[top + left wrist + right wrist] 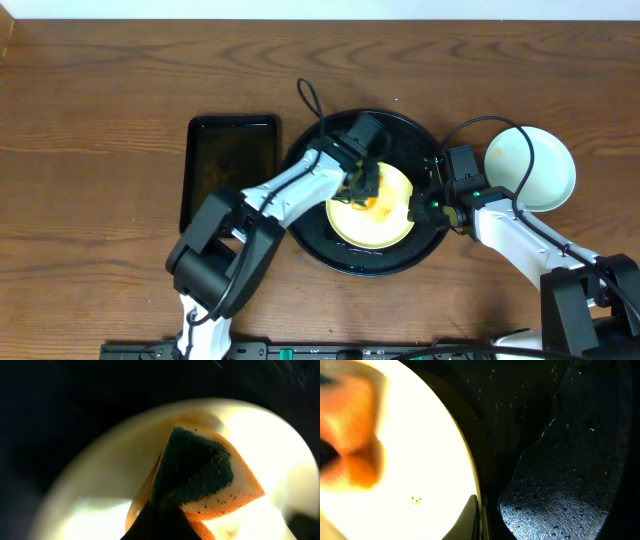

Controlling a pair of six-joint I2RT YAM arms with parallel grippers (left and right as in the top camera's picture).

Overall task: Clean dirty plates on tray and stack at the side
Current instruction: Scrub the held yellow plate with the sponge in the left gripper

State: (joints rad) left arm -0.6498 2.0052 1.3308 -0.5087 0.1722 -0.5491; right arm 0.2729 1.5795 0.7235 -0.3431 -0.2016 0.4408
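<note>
A pale yellow plate (388, 228) lies on the round black tray (405, 128). My left gripper (362, 188) is shut on an orange sponge with a green scrub face (369, 201) and presses it on the plate's middle. In the left wrist view the sponge (200, 470) rests on the plate (95, 485) ahead of the jaws (165, 527). My right gripper (428, 207) is shut on the plate's right rim. In the right wrist view its fingers (482, 520) straddle the rim of the plate (420, 460), which carries small brown specks. A pale mint plate sits on the table to the right of the tray.
A rectangular black tray (232, 160) lies left of the round tray, with no sponge in it. A black cable (312, 100) loops behind the round tray. The round tray's floor (560, 490) looks wet and speckled. Brown wooden table all around.
</note>
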